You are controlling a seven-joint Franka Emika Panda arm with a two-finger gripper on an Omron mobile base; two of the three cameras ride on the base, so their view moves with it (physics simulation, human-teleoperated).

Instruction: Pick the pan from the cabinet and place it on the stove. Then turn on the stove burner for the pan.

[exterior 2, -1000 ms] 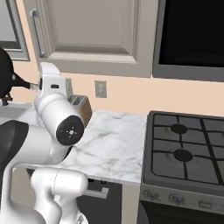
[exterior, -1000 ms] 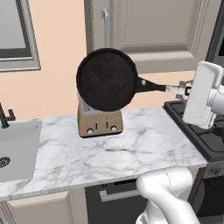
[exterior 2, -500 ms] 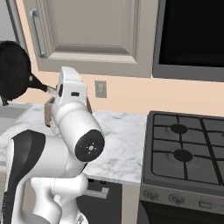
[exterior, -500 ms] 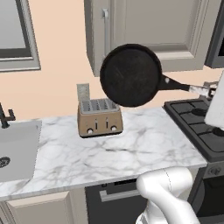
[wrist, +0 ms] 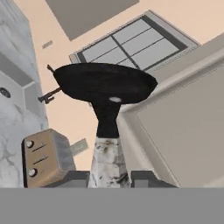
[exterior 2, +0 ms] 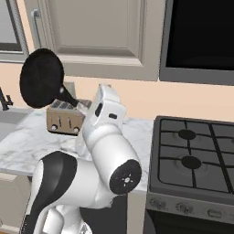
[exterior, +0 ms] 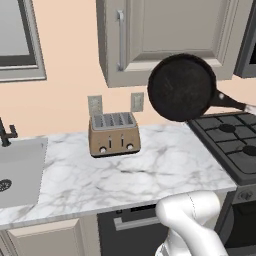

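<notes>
Pinching the frying pan (exterior: 181, 87) handle, the gripper (wrist: 109, 178) should carry it slowly and level to the stove (exterior: 232, 145).

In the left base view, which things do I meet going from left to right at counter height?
Sink → toaster → pan, held tilted in the air → stove.
</notes>
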